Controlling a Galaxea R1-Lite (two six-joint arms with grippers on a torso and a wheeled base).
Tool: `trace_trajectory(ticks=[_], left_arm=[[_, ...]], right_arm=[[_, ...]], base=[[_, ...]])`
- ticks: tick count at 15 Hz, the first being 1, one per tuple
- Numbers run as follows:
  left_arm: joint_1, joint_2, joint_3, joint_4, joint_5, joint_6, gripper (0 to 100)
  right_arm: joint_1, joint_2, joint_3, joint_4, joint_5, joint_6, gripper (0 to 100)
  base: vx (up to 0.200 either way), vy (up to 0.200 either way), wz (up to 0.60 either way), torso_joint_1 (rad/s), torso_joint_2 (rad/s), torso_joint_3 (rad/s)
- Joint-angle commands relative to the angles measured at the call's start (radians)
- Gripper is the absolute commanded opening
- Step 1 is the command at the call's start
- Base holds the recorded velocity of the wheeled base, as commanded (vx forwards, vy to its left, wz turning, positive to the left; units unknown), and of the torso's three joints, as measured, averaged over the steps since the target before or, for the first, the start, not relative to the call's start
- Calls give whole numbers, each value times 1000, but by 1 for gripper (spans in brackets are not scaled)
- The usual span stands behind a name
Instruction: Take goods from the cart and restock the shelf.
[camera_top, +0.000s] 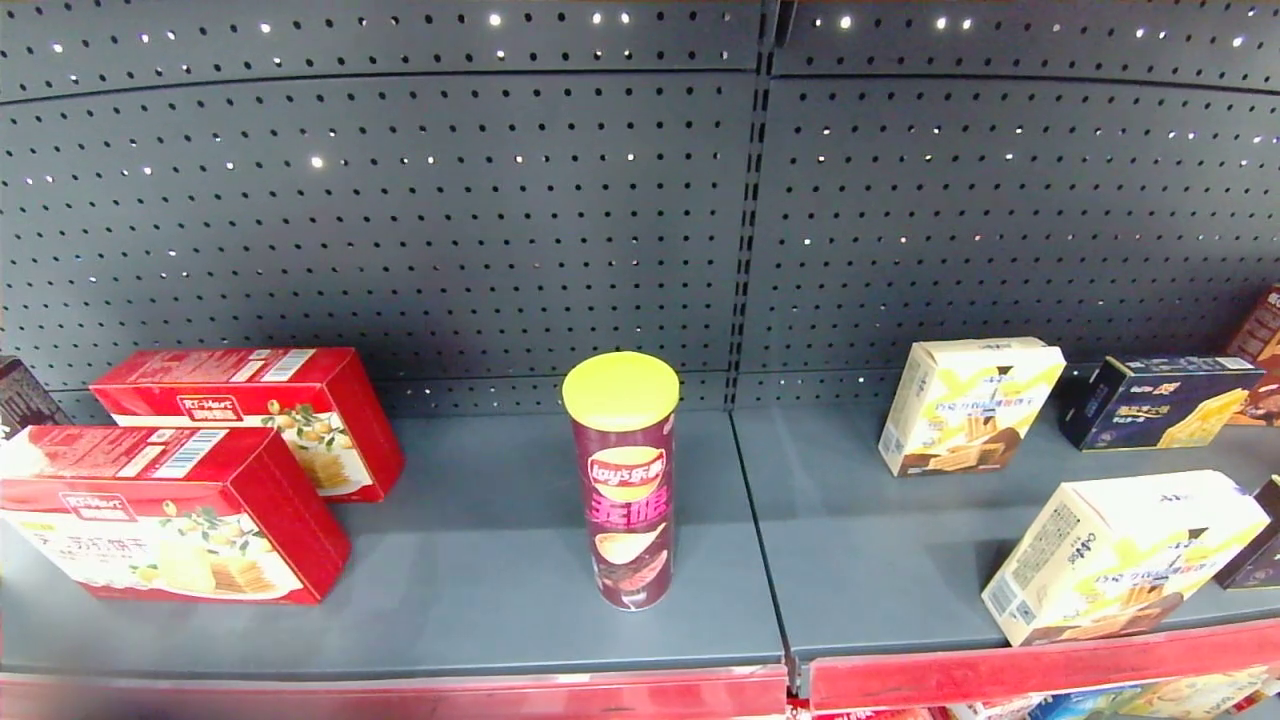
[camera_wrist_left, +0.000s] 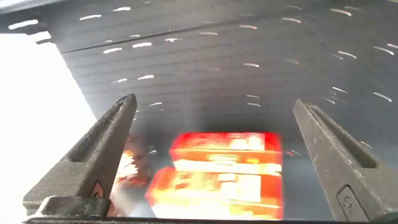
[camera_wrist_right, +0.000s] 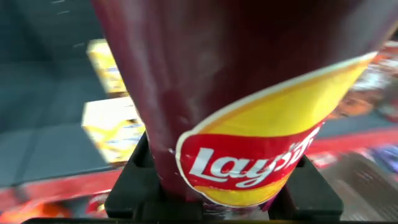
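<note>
A dark grey perforated metal back panel (camera_top: 450, 230), light glinting through some holes and a slotted upright (camera_top: 745, 250) dividing it, rises behind the flat grey metal shelf (camera_top: 480, 560), whose front edge carries a red strip (camera_top: 1000, 675).

Matt metal shelf (camera_top: 480, 570); glossy can (camera_wrist_right: 236, 81) and boxes (camera_top: 170, 520)

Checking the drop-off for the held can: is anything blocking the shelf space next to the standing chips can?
Nothing visible does. The shelf is bare on both sides of the standing can; the red boxes and yellow boxes sit well apart.
</note>
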Motion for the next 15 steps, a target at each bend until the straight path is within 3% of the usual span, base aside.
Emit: trace_trajectory(ticks=[1,5,7,11,15], left_arm=[[0,-77,3,2,37,0,100],[4,-120,3,36,93,0,100],[4,-141,2,75,115,0,100],[25,-153,8,87,165,-7,100],[36,-198,72,88,170,-21,100]], right_arm=[[127,90,-27,-1,0,10,0],[286,178,-74,-2,2,84,0],[349,285,-149,-2,0,193,0],[466,425,-267,-1,0,242,0],[503,472,-263,2,8,243,0]], base=[[0,0,0,0,0,0],[0,0,0,0,0,0],[0,0,0,0,0,0],[0,0,0,0,0,0],[0,0,0,0,0,0]])
